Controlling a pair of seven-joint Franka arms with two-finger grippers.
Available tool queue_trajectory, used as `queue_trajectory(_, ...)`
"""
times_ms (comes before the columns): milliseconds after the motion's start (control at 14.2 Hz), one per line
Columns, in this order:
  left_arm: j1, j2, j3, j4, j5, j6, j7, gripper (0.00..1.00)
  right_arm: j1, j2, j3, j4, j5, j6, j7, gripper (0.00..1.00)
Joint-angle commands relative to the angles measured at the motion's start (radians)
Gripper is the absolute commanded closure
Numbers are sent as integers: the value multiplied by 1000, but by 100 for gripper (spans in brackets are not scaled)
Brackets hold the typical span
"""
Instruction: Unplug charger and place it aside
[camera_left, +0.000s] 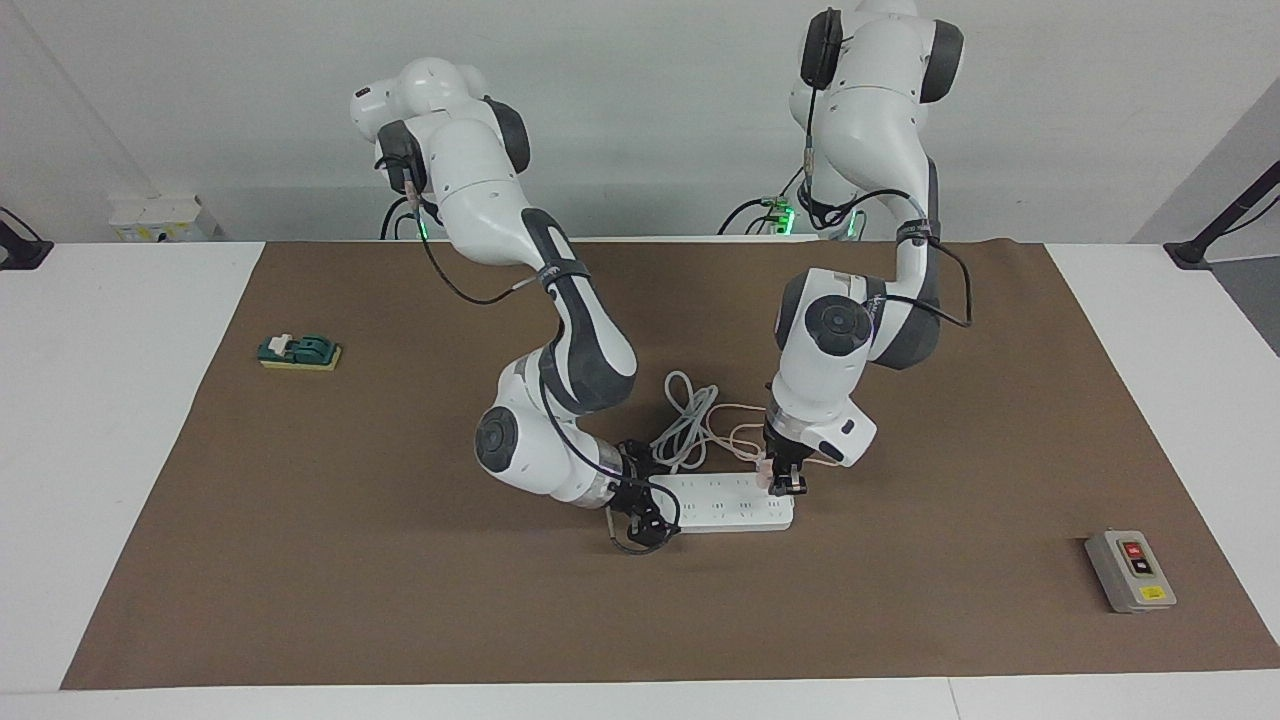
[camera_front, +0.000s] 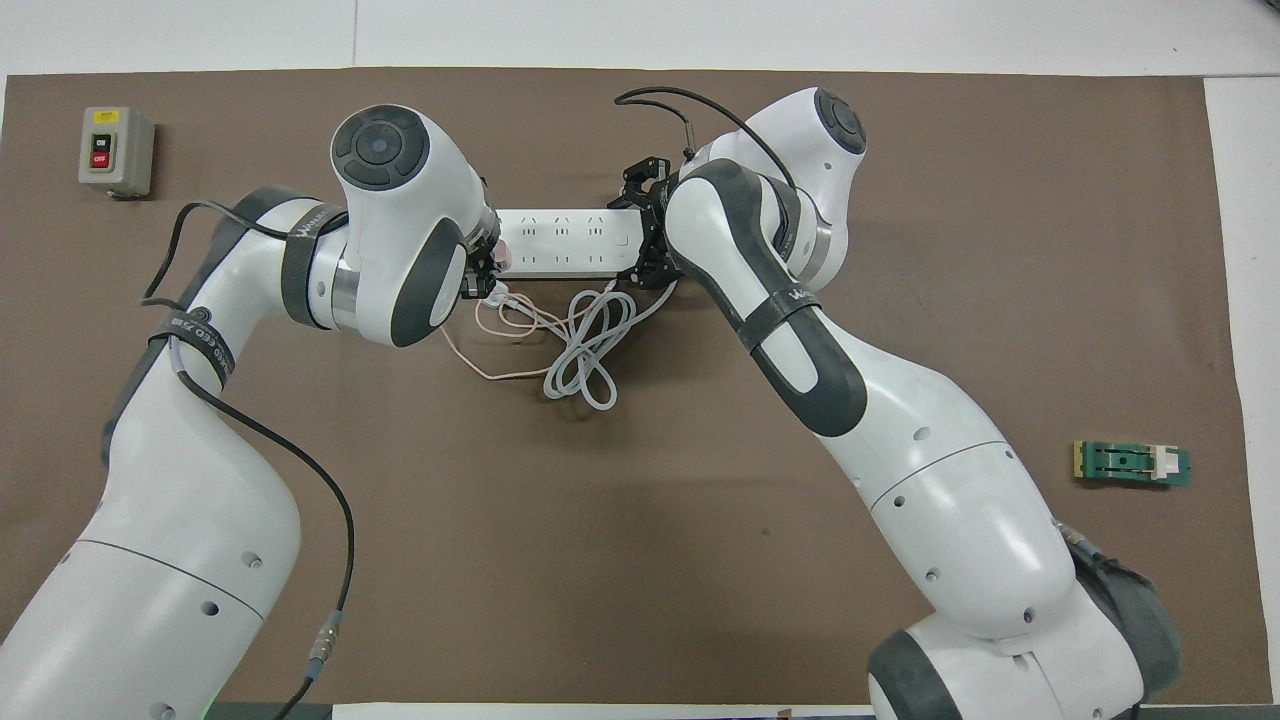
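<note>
Pink charger: plugged into white power strip, at strip's end toward left arm; I see its thin pink cable looping on mat on the strip's robot side.
L gripper: down on charger, fingers closed around the pink cube.
R gripper: at strip's other end, low over it; open/closed, I can't tell.
Strip cord: thick white, coiled next to pink cable.
Mat: brown, covers table centre.
Grey button box: red + black buttons, well apart, toward left arm's end.
Green switch block: toward right arm's end, well apart.
</note>
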Motion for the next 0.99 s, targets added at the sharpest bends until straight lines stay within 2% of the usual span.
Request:
queue_trajectory(0,-15,-28,15,-38,18,13,-12,100,8,32,6,26,-26,67,-26,62)
queue_trajectory(353,-15,-28,15,-35,30,1,-6,100,8,32,4,26,-26,80,-26,62)
queue_trajectory(918,8,-48,15,59,52,-175,50,100,9,32,6,25,-24,82,-26,62)
